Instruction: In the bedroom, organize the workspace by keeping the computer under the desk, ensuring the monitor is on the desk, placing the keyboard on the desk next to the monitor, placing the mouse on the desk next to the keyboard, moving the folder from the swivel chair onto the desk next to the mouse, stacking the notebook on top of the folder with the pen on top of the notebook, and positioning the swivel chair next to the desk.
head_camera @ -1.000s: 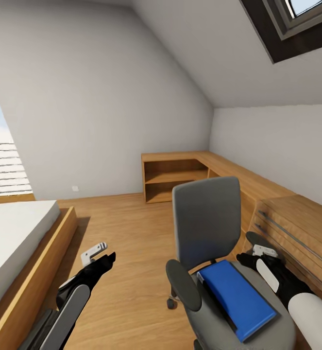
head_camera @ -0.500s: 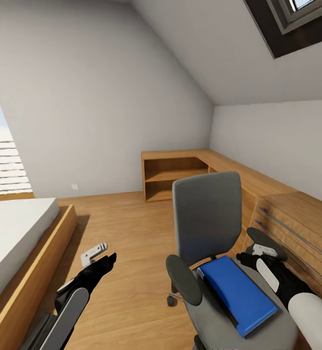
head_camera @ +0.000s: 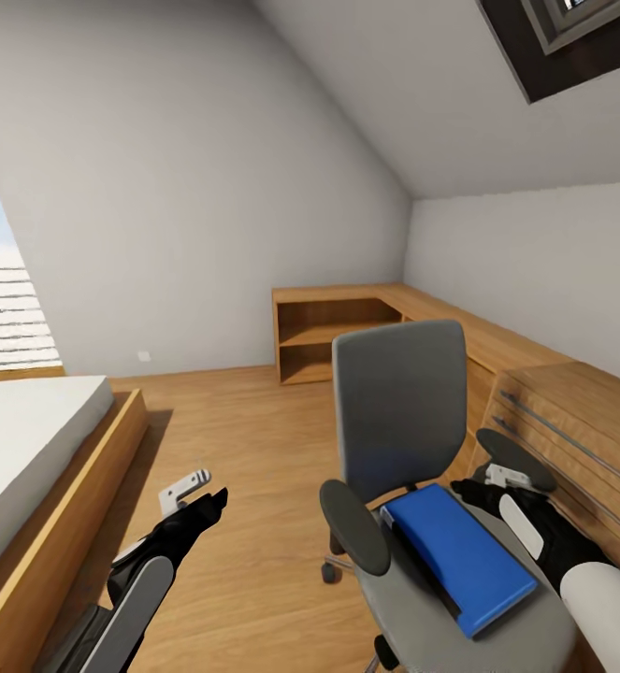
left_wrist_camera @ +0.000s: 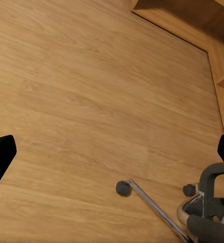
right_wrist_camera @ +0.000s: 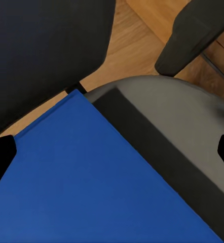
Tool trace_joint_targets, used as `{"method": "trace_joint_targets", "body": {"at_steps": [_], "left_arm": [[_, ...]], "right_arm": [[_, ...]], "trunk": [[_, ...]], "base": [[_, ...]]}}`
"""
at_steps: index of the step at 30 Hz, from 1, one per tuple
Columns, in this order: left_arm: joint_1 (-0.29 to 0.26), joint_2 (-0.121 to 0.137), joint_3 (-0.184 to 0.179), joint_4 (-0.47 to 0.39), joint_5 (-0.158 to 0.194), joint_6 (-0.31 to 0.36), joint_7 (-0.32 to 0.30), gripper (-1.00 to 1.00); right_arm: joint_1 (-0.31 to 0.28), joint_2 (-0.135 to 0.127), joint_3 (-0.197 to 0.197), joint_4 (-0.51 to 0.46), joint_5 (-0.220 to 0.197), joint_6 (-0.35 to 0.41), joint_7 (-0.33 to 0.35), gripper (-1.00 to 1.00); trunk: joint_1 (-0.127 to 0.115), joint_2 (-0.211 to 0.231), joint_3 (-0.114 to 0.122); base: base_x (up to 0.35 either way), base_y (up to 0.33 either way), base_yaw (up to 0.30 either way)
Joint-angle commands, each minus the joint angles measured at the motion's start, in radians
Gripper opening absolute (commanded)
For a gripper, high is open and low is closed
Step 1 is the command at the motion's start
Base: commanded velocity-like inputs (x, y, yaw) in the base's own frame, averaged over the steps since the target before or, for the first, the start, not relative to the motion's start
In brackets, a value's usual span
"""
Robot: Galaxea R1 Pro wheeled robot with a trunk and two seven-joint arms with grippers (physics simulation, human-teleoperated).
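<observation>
Blue folder (head_camera: 461, 553) lies on the chair (head_camera: 400, 421) seat; right gripper (right_wrist_camera: 112, 152) hovers above it at about 3 o'clock, fingers spread, probably not touching; left gripper (left_wrist_camera: 112, 152) released too.

No text, label, brand, number or sign can be read anywhere here

Folder (head_camera: 461, 557): bright blue, dark spine edge. Swivel chair (head_camera: 400, 422): grey back and seat, black armrests, chrome base. Floor (left_wrist_camera: 91, 101): light wood plank grain. Low cabinet (head_camera: 347, 332): same honey wood. Walls grey-white. Bed (head_camera: 29, 449): white top, wood frame.
</observation>
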Motion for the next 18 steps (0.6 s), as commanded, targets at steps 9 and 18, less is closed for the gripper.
{"method": "trace_joint_targets", "body": {"at_steps": [9,18], "left_arm": [[-0.001,0.001,-0.006,-0.001,0.007,0.001,0.008,1.00],[-0.001,0.001,-0.009,0.000,0.007,0.001,0.008,1.00]], "right_arm": [[-0.001,-0.018,-0.014,-0.002,-0.008,0.004,0.033,1.00],[-0.001,-0.019,-0.016,-0.001,-0.007,0.004,0.035,1.00]], "trunk": [[0.035,-0.064,-0.029],[0.069,-0.127,-0.058]], "base": [[0.000,0.000,0.000],[0.000,0.000,0.000]]}}
